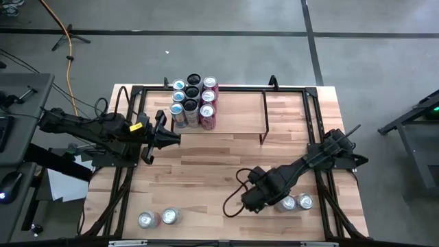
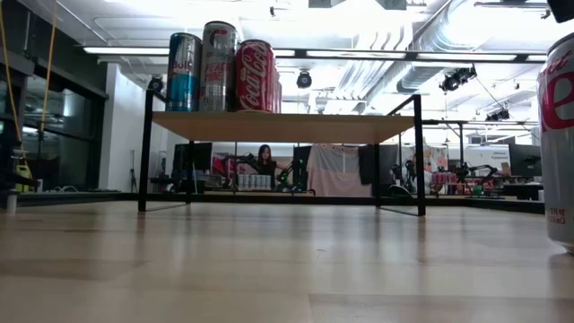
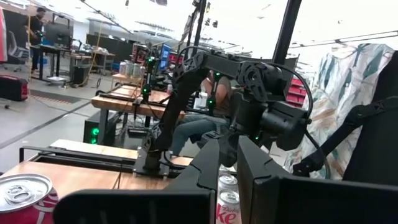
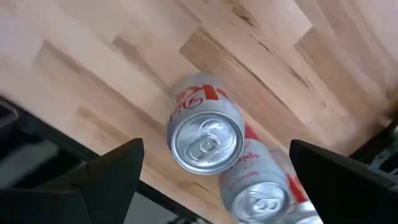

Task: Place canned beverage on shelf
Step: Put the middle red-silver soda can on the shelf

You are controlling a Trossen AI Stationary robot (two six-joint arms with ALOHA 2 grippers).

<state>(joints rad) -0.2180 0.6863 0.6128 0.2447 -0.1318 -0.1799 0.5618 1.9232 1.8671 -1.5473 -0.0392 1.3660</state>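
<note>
The shelf [image 1: 240,110] stands at the table's far side on thin black legs, and several upright cans [image 1: 194,99] are grouped on its left end [image 2: 220,67]. Three silver cans with red lettering [image 1: 295,202] stand on the table near its right edge. My right gripper [image 4: 214,183] points down above them, open wide, with the nearest can [image 4: 205,140] below the gap between its fingers. My left gripper [image 1: 171,137] hovers shut beside the shelf's left end and holds nothing.
Two more cans [image 1: 158,218] stand near the table's front left corner. In the low view one can [image 2: 560,144] looms at the right edge. The shelf's middle and right part are bare wood, and so is the tabletop [image 1: 212,171] between the arms.
</note>
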